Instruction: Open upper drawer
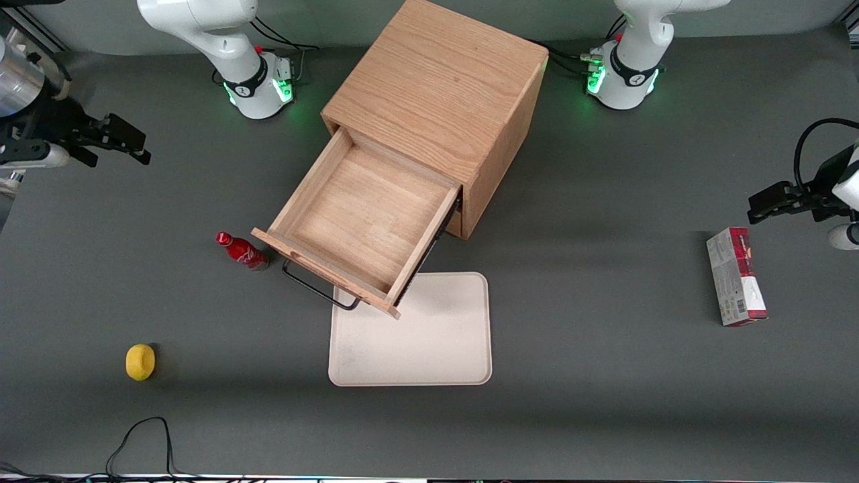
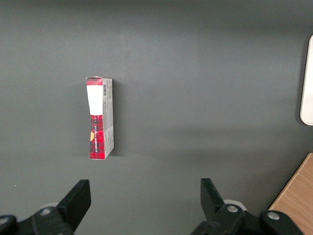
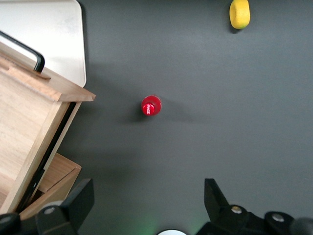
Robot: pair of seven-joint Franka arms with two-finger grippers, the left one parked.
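Note:
The upper drawer (image 1: pixel 362 218) of the boxy oak cabinet (image 1: pixel 439 87) stands pulled far out, an empty shallow wooden tray with a black wire bar handle (image 1: pixel 315 288) on its front. It also shows in the right wrist view (image 3: pixel 29 122). My gripper (image 1: pixel 131 144) is open and empty, raised well off toward the working arm's end of the table, apart from the drawer. Its fingers (image 3: pixel 80 198) stand wide apart above bare mat. The lower drawer is hidden under the upper one.
A small red bottle (image 1: pixel 241 251) stands beside the drawer front. A yellow object (image 1: pixel 140 361) lies nearer the front camera. A white tray (image 1: pixel 419 335) lies under the drawer front. A red-and-white carton (image 1: pixel 736 276) lies toward the parked arm's end.

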